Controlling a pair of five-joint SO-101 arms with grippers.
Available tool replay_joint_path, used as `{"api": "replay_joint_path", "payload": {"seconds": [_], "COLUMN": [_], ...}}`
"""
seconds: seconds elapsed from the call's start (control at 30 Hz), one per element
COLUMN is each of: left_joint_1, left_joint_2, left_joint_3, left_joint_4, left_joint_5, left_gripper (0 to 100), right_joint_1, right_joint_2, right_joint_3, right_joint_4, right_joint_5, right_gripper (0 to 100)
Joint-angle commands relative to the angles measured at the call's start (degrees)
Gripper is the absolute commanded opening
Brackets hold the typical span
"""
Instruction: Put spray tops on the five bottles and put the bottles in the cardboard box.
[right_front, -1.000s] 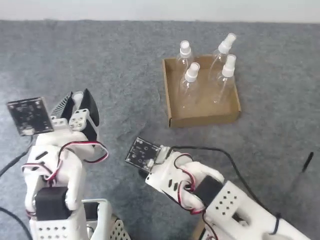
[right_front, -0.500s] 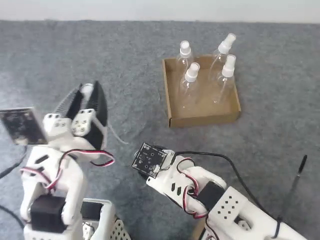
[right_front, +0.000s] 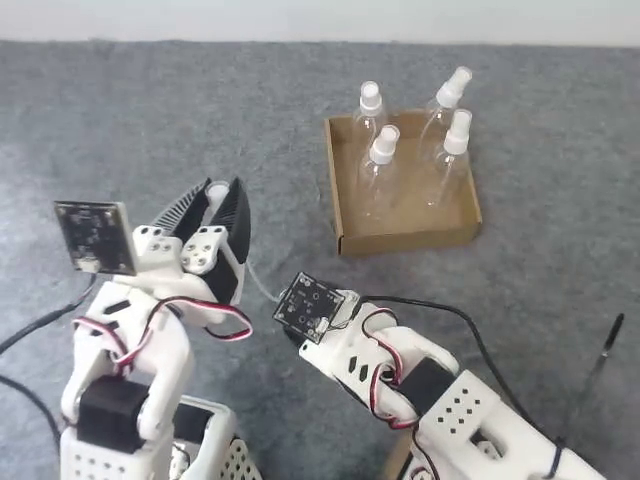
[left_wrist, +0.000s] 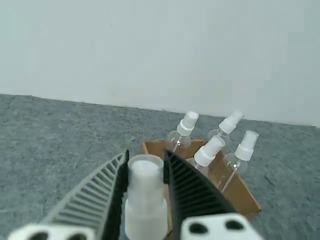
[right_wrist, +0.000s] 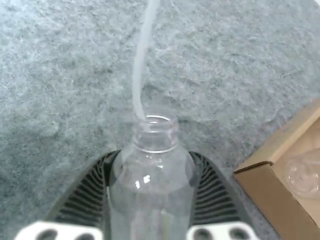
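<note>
Bottle (right_wrist: 150, 190) clear, uncapped (tube (right_wrist: 141, 65) at mouth)

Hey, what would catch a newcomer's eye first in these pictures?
The left tool grips a white spray top, its thin tube reaching the open neck of a clear bottle clamped in the right tool. Farther off, four capped bottles stand in the box.

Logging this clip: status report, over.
Left gripper shut on spray top. Right gripper shut on open bottle, dip tube at its mouth. Four capped bottles in cardboard box. Nothing blocking.
</note>
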Motion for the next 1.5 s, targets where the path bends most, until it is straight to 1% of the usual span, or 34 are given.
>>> {"api": "replay_joint_path", "payload": {"seconds": [0.0, 0.07, 0.17, 0.27, 0.43, 0.57, 0.7, 0.77, 0.87, 1.07, 1.17, 1.23, 1.33, 1.4, 1.47], "left_joint_1": [3.2, 3.7, 3.5, 3.6, 4.0, 4.1, 6.3, 7.8, 9.7, 9.8, 9.6, 9.5, 9.9, 9.9, 9.9], "left_joint_2": [-0.2, -0.3, -0.4, -0.4, -0.4, -0.4, -0.4, -0.4, 0.0, 0.0, 0.0, 0.0, 0.0, 0.1, 0.1], "left_joint_3": [0.7, 2.8, 7.2, 11.3, 13.8, 15.0, 15.0, 15.3, 15.4, 16.5, 16.6, 16.6, 16.6, 16.7, 16.7], "left_joint_4": [-3.0, -5.1, -7.4, -9.3, -9.4, -9.2, -7.2, -7.2, -7.1, -7.5, -8.4, -8.4, -8.6, -8.5, -8.4], "left_joint_5": [0.1, 0.2, 0.2, 0.2, 0.3, 0.3, 0.0, -1.0, -2.2, -2.4, -2.4, -2.4, -2.4, -2.4, -2.4], "left_gripper": [3, 3, 3, 3, 3, 3, 3, 3, 3, 3, 3, 3, 3, 3, 3], "right_joint_1": [0.9, 0.8, 1.0, 1.3, 1.3, 1.4, 6.3, 8.1, 7.2, 6.5, 6.2, 6.1, 6.1, 6.1, 6.4], "right_joint_2": [-2.3, -2.3, -2.4, -2.4, -2.4, -2.4, -2.4, -2.4, -2.4, -2.4, -2.4, -2.4, -2.4, -2.7, -4.4], "right_joint_3": [-0.6, -0.6, -1.0, -1.1, -1.1, -2.3, -4.2, -4.2, -4.1, -4.0, -4.0, -4.0, -3.1, -1.2, 0.9], "right_joint_4": [-3.5, -4.1, -5.3, -8.2, -13.9, -15.9, -16.0, -16.0, -15.4, -15.3, -13.7, -13.2, -14.5, -18.3, -22.0], "right_joint_5": [-0.8, -1.2, -6.8, -10.4, -11.0, -11.6, -19.2, -20.8, -21.0, -20.9, -20.8, -18.2, -9.9, -9.3, -10.4], "right_gripper": [0.6, 0.6, 0.6, 0.6, 0.6, 0.6, 0.6, 0.6, 0.6, 0.6, 0.6, 0.6, 0.6, 0.6, 0.6]}}
